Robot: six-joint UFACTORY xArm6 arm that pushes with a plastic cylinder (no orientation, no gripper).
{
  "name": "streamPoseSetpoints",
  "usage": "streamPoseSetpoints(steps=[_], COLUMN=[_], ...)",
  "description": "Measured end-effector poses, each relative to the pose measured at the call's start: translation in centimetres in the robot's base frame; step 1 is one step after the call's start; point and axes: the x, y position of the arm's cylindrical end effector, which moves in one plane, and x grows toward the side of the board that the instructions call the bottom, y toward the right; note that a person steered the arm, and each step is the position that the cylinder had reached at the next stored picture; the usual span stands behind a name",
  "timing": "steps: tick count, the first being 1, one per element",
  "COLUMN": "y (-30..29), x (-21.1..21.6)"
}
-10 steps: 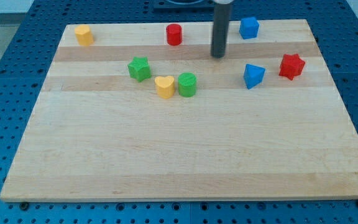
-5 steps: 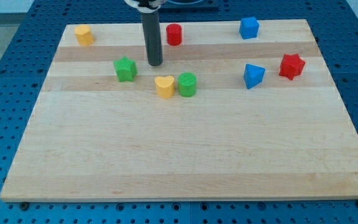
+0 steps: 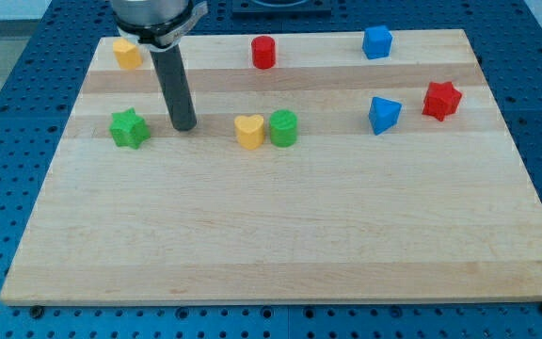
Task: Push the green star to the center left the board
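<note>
The green star (image 3: pixel 129 128) lies on the wooden board (image 3: pixel 280 235) near its left edge, a little above mid-height. My tip (image 3: pixel 184 126) stands just to the star's right, a small gap apart from it. The dark rod rises from the tip toward the view's top left.
A yellow heart (image 3: pixel 248 131) and a green cylinder (image 3: pixel 283 127) sit touching to the tip's right. A yellow block (image 3: pixel 127 53), a red cylinder (image 3: pixel 264 52) and a blue cube (image 3: pixel 376 41) line the top edge. A blue block (image 3: pixel 383 114) and a red star (image 3: pixel 441 99) sit at the right.
My tip has swept left and slightly down across the board. The green star has slid left and down, from near the yellow heart to near the left edge. The other blocks have not moved.
</note>
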Motion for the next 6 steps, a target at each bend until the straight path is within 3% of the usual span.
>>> streamPoseSetpoints(steps=[2, 3, 4, 5, 6], y=[-8.9, -9.2, -7.6, -2.5, -1.8], x=[0.4, 0.4, 0.1, -2.1, -2.2])
